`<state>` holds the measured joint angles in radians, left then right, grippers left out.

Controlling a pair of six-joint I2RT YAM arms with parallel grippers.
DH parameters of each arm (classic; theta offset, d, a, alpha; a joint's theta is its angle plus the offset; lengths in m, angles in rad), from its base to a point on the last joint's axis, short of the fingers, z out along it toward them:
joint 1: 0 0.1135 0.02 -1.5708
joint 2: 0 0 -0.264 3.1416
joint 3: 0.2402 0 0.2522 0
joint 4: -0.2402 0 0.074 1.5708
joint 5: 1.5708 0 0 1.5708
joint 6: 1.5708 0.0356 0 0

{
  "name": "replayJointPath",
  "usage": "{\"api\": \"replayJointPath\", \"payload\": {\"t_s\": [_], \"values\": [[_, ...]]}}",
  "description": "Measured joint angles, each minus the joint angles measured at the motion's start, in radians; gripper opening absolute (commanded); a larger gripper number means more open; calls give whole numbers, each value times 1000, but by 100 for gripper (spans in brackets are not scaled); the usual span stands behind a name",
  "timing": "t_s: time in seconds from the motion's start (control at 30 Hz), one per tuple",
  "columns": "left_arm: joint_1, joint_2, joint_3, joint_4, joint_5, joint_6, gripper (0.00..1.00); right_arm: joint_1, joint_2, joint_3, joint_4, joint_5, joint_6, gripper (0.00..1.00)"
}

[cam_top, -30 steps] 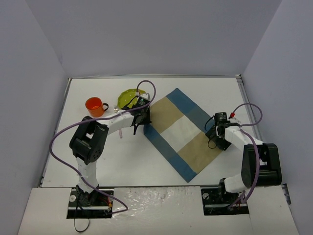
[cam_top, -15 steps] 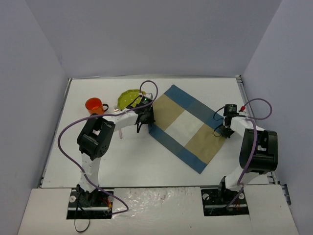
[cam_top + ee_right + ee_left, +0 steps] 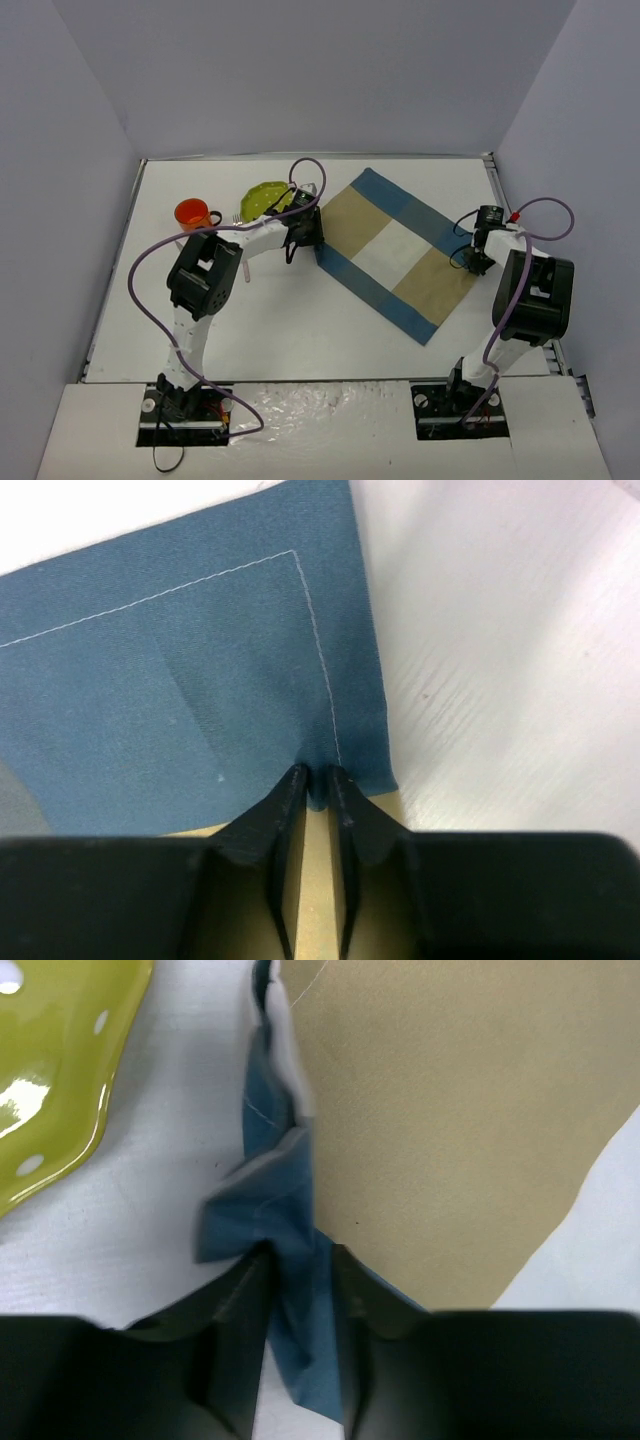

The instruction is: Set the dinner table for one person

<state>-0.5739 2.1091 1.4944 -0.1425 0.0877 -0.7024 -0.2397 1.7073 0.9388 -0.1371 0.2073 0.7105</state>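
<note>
Pinches hold the checked placemat [image 3: 400, 255]: left fingers [image 3: 312, 243] grip its 9 o'clock corner, right fingers [image 3: 317, 782] its 3 o'clock corner, probably to square it on the white bench [image 3: 280, 320] beneath everything; green plate [image 3: 265, 198] and orange mug [image 3: 193, 216] sit at 10 o'clock.

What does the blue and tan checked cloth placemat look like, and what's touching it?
The blue and tan checked cloth placemat lies diagonally on the white dinner table, mostly flat. It has blue borders, tan panels, a white middle and pale stitching. The left gripper pinches a bunched blue fold at its left corner; the right gripper pinches its right corner.
</note>
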Motion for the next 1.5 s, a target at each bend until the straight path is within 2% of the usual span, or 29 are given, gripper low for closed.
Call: {"api": "replayJointPath", "payload": {"t_s": [0.1,0.17,0.23,0.3,0.43,0.6,0.73,0.9,1.07,1.27,1.5], "values": [[0,-11,1,-27,-26,-8,51,-3,0,4,-7,5,-14,32],[1,-21,2,-48,-48,-10,58,-3,-3,9,-15,9,-28,40],[3,-34,9,-73,-74,-2,71,-3,-18,16,-26,15,-37,47],[7,-47,23,-108,-91,10,78,0,-49,26,-41,19,-46,55],[11,-82,61,-173,-115,39,82,24,-143,53,-61,30,-64,62],[10,-175,77,-234,-124,75,82,107,-256,74,-65,30,-94,68],[10,-254,54,-250,-122,111,80,197,-305,66,-53,-30,-132,66],[10,-304,-27,-227,-105,141,63,238,-350,-46,33,-184,-140,58],[10,-239,-28,-162,-59,154,52,237,-352,-190,114,-287,-110,53],[10,-87,39,-67,-30,185,49,226,-330,-289,172,-336,-59,52],[10,17,50,-32,-26,208,48,148,-313,-340,205,-355,-37,51]]}}
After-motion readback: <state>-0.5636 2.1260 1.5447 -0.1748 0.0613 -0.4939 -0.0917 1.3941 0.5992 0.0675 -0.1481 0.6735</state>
